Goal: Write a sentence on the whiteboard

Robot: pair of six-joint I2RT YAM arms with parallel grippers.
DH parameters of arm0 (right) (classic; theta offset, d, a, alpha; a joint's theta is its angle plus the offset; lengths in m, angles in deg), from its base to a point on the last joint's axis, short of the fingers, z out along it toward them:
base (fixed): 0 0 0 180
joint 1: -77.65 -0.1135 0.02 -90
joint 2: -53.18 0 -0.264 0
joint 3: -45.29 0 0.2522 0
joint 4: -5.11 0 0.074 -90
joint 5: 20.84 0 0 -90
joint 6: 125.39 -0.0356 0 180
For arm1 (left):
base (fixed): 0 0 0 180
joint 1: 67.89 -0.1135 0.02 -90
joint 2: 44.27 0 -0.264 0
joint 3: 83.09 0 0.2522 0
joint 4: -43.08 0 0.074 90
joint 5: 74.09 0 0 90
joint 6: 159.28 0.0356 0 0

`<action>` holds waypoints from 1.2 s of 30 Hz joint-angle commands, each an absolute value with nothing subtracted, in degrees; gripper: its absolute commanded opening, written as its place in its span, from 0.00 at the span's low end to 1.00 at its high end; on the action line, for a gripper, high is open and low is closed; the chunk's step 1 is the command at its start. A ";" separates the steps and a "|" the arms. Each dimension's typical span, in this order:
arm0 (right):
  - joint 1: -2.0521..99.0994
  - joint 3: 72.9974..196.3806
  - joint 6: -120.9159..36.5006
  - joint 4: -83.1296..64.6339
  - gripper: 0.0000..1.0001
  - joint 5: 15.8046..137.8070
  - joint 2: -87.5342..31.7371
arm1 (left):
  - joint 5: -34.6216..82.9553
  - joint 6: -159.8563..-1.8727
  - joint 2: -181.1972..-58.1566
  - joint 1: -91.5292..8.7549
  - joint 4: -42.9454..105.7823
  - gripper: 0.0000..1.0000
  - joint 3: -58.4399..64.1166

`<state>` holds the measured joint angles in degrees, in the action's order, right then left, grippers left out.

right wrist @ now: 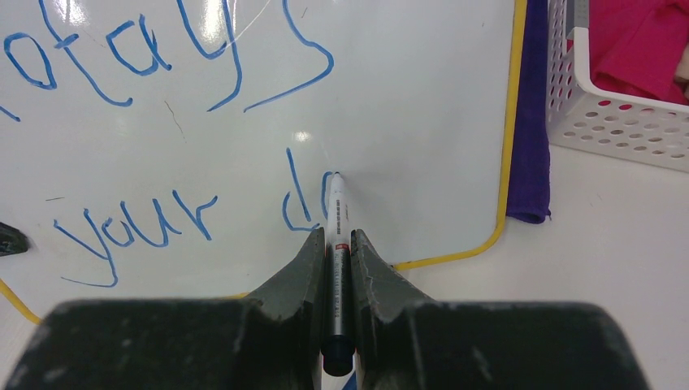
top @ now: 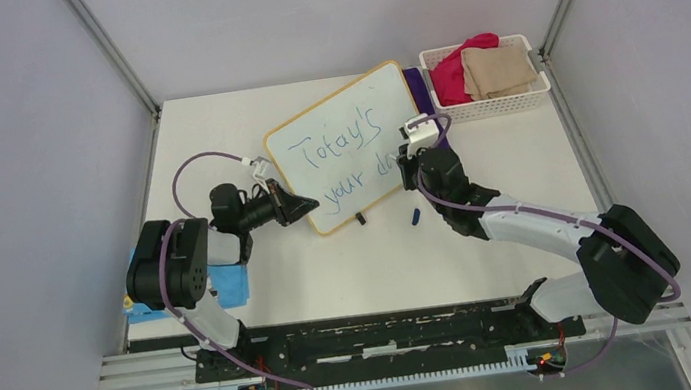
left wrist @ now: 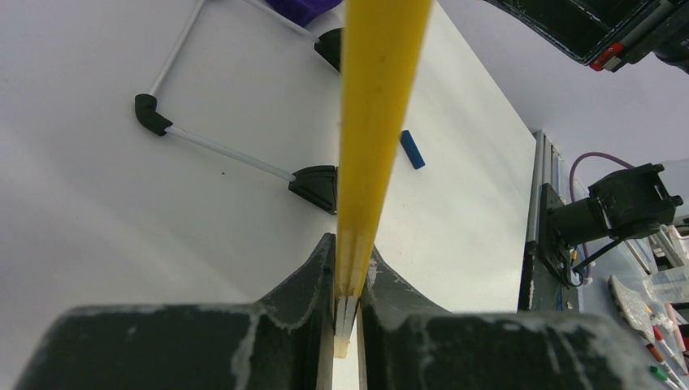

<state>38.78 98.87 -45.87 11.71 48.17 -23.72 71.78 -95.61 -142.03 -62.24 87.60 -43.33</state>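
The whiteboard (top: 387, 99) is standing skewed at the middle of the table (top: 202, 128). The sentence (top: 344, 153) on it is reading "Totay's your d", the last word breaking off.

The left gripper (top: 308, 205) is clenching the board's lower-left frame edge. In the left wrist view the yellow edge is running up between its fingers (left wrist: 309, 280). The right gripper (right wrist: 337, 244) is grasping a marker (right wrist: 336, 207), whose tip is touching the board just after the "d".

A blue cap (top: 415, 215) is lying loose just off the board's near edge. A purple cloth (top: 418, 90) is sticking out from under the board's far-right edge. A white basket (top: 511, 103) of pink and tan cloths is standing just right of the board.

A blue booklet (top: 229, 276) is lying off the board's left, largely covered by the left arm. In the top view the right arm is covering the board's lower-right corner. A black-cornered wire stand (left wrist: 236, 154) is showing beside the gripped edge. The board is tilted, not lying flat.
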 commanded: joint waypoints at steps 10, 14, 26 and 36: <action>39.02 99.71 -45.60 13.68 0.00 48.47 -24.43 | 67.93 -92.29 -142.62 -61.93 81.22 0.02 -42.97; 39.02 98.03 -46.01 14.04 0.00 48.86 -23.69 | 67.91 -92.23 -142.66 -61.93 81.09 0.02 -42.97; 39.04 94.93 -46.21 14.28 0.00 48.56 -22.36 | 67.85 -92.11 -142.53 -61.91 80.65 0.02 -42.80; 39.01 95.95 -45.92 14.69 0.00 46.31 -19.25 | 67.83 -91.99 -142.53 -61.81 80.32 0.02 -42.71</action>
